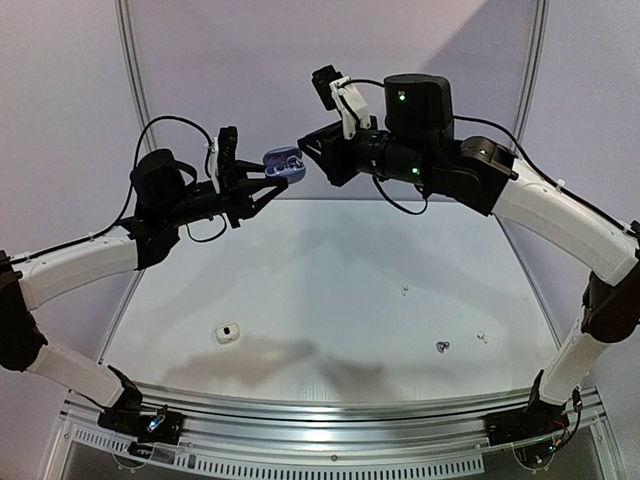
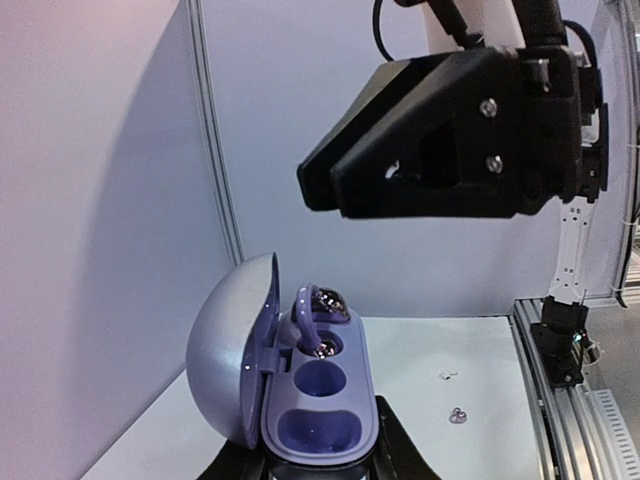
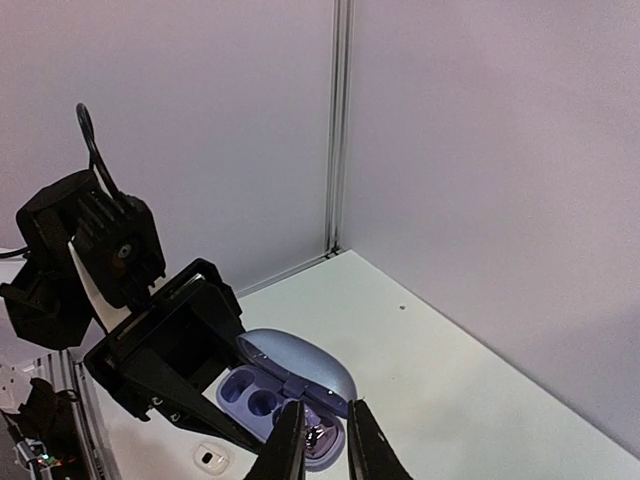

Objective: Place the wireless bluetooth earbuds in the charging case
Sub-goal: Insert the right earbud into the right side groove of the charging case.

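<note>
no readable text, labels or numbers

High rear view over the table (image 1: 330, 290), wrist views close, facing each other, sharing the open case (image 2: 320, 405)

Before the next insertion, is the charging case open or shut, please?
Open: the charging case has its lid hinged back, exposing its sockets.

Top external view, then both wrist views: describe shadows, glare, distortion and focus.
Top external view: soft arm shadows cross the table, whose near rail bows with lens distortion. Left wrist view: the case shows a pale sheen on its lid. Right wrist view: even light, no glare.
</note>
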`<state>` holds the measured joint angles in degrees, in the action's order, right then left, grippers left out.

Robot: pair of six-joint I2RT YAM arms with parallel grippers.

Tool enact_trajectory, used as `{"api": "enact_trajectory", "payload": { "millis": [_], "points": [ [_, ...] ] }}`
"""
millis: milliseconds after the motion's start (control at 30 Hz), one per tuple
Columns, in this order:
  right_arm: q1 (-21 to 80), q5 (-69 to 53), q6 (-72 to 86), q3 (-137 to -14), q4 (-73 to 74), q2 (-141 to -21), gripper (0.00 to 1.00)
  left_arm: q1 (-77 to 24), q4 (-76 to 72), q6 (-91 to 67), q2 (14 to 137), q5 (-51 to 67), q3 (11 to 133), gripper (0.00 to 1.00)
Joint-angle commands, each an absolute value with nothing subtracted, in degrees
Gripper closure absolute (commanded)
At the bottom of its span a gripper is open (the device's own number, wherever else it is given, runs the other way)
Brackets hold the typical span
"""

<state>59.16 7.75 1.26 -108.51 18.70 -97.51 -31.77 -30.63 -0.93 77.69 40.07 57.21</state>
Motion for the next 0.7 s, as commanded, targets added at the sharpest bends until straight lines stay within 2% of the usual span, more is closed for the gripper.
{"api": "enact_trajectory", "payload": {
  "millis": [0,200,667],
  "points": [
    [59.2,4.2,1.1,-107.1,20.5,-96.9,0.83,-31.6,-29.8,-4.1,76.6,43.8,56.5,1.00],
    [59.2,5.2,0.7,-107.8,21.5,-98.0,0.80,-31.6,-29.6,-2.5,76.7,44.6,56.9,1.00],
    [59.2,7.8,0.6,-106.9,24.8,-99.5,0.81,-31.5,-31.7,-3.3,76.6,44.1,56.8,1.00]
  ]
}}
